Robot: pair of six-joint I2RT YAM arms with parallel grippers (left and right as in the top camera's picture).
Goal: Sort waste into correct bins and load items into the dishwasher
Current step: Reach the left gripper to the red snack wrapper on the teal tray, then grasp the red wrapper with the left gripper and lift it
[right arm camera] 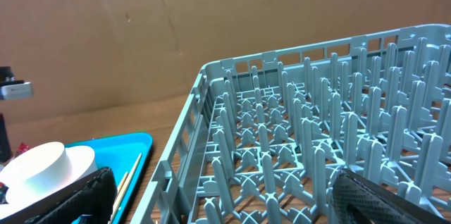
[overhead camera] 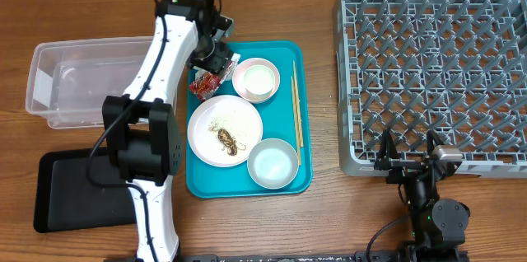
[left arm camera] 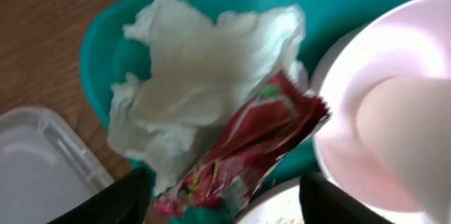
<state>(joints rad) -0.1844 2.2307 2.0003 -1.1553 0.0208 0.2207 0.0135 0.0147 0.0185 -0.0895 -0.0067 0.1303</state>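
red wrapper (left arm camera: 246,146): lower end cut off between the jaws
white tissue (left arm camera: 197,76): mostly hidden overhead under the left arm (overhead camera: 165,56)
pink bowl (left arm camera: 380,111): blurred, cropped right of the jaws

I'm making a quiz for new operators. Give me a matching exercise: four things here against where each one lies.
1. red snack wrapper
2. chopsticks
3. brown food scrap
4. clear tub

A. on the round plate
B. on the table, left of the teal tray
C. along the teal tray's right edge
D. beside the crumpled tissue

Pairs: 1-D, 2-C, 3-A, 4-B.
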